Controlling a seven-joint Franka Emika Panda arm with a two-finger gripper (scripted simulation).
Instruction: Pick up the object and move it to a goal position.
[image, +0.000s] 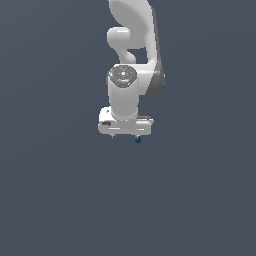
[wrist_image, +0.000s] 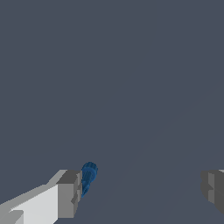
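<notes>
Up against the inner face of one finger (wrist_image: 68, 192) is where the little dark blue chunk (wrist_image: 88, 177) sits in the wrist view. It looks like it's touching that pad, or as good as touching, though the contact line itself is hard to make out. The other finger is way over on the far side of that picture, well apart from the chunk, with plain floor between them. So the gripper (wrist_image: 140, 192) is spread wide and isn't clamping anything.

From the exterior view you get the white Panda arm (image: 134, 45) coming down from the top of the frame, with the hand pointing downward. Below the hand's white crossbar you can just see the two fingertips poking out. The chunk (image: 138, 140) shows up as a tiny blue speck right at the fingertip on the exterior view's right. It's too small there to tell its shape, or whether it's resting on the dark grey floor (image: 60, 200) or slightly off it.
</notes>
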